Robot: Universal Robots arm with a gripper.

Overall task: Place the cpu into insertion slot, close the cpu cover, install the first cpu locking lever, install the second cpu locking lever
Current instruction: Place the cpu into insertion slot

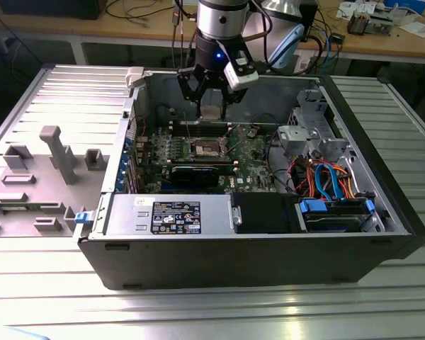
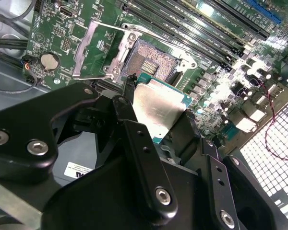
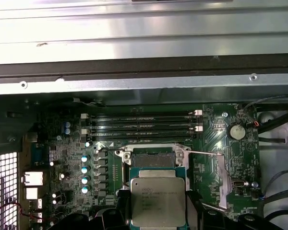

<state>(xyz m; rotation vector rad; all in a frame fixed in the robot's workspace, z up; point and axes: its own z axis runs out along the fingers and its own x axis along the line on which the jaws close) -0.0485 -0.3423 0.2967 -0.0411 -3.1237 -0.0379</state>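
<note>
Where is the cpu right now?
The cpu is clamped in the gripper, hanging close over the open insertion slot in the second wrist view, not yet seated. The cpu cover stands flipped open beside the slot.

Ribbed metal table (image 1: 198, 312), wooden workbench (image 1: 127, 32) behind
</note>
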